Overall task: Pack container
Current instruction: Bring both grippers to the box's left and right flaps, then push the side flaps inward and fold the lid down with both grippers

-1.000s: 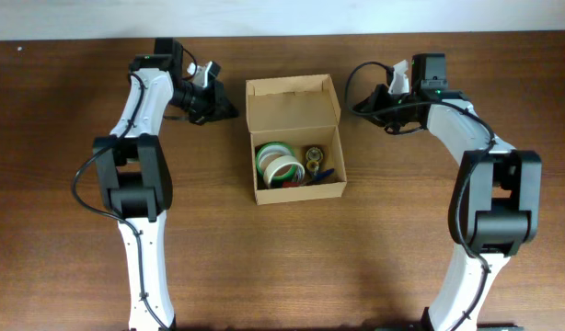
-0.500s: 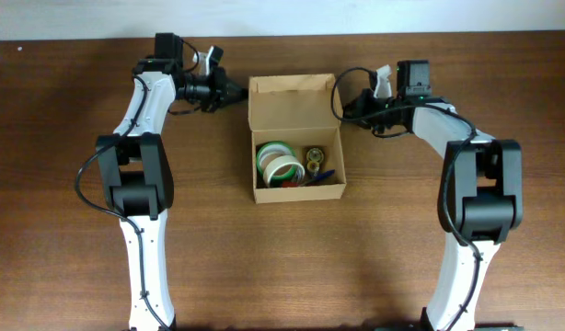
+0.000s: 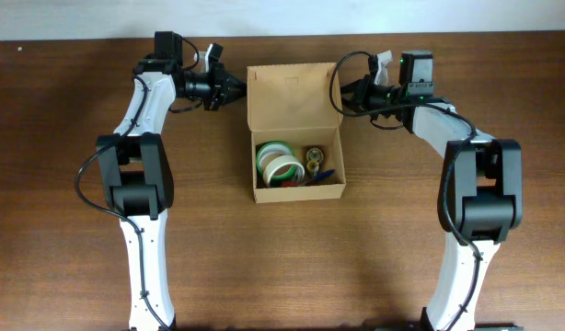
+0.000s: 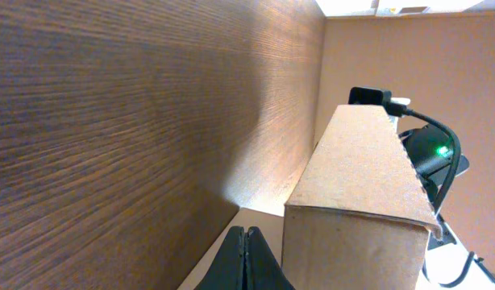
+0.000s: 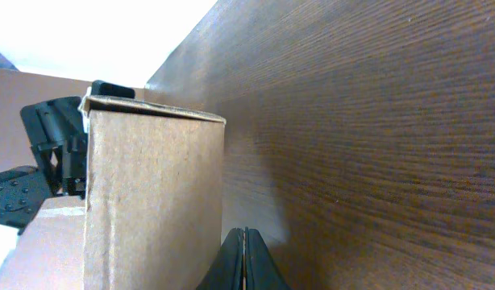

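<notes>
Nearer the flap (image 3: pixel 292 92) of the container (image 3: pixel 301 191) now, left hand (image 3: pixel 233 87) and right hand (image 3: pixel 345 96), both pinched shut and empty, risk skewing it by pushing unevenly.

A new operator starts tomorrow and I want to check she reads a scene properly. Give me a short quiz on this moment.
1. True or false: the flap lid of the container is folded shut over the tape rolls.
2. Where are the left gripper and the right gripper? A: inside the container. B: flanking the open flap, one on each side. C: in front of the container's near wall.
3. Fill in: in the wrist views, each gripper's fingers are ___ (open or shut).

Key: 1 false, the flap is open. 2 B. 3 shut, holding nothing.
</notes>
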Robot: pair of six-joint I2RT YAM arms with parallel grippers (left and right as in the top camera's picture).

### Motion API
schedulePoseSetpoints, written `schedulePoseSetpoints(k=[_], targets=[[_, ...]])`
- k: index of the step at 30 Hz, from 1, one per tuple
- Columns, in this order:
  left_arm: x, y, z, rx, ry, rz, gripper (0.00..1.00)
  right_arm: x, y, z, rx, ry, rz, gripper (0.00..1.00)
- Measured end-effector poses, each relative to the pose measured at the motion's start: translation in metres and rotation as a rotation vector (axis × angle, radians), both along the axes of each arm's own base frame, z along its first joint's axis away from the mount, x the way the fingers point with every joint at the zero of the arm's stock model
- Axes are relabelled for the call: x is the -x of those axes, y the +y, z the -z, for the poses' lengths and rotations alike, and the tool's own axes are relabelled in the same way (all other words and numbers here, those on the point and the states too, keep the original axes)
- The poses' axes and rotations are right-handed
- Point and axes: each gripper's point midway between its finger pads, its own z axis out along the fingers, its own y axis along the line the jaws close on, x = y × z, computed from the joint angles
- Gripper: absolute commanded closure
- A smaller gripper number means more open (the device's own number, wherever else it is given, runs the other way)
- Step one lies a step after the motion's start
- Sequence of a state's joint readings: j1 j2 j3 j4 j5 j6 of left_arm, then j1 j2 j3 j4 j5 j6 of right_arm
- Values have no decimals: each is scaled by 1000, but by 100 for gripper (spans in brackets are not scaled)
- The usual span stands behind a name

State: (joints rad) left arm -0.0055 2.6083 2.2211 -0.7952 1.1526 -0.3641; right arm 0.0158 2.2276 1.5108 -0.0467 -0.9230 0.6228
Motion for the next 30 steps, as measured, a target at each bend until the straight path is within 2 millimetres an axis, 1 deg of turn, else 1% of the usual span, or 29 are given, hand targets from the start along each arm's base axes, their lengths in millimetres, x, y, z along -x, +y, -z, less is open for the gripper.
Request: schedulePoseSetpoints(k=[3, 5, 14, 18, 21, 24, 26, 28, 30], targets=[[1, 0, 4, 5, 8, 2, 98, 0, 0, 0, -4, 4, 0, 96], [1, -2, 3, 22, 6, 10, 98, 0, 0, 0, -5, 3, 0, 96], [2, -11, -21, 160, -70, 74, 98, -2, 5, -12, -33, -48, -32, 96], [2, -12, -30, 183, -85, 86, 98, -5, 8, -25, -50, -84, -61, 96], [-5, -13, -48, 188, -142, 96, 98, -11, 10, -44, -59, -142, -87, 96], [-12, -14, -74, 188, -215, 107, 99, -16, 12, -63, -62, -176, -110, 96], [-15, -15, -90, 186, -244, 110, 98, -15, 13, -70, -58, -171, -126, 96], [-16, -15, -101, 178, -258, 107, 98, -13, 13, -75, -45, -157, -142, 96], [-16, -14, -105, 176, -262, 106, 98, -10, 13, -77, -31, -148, -156, 96]])
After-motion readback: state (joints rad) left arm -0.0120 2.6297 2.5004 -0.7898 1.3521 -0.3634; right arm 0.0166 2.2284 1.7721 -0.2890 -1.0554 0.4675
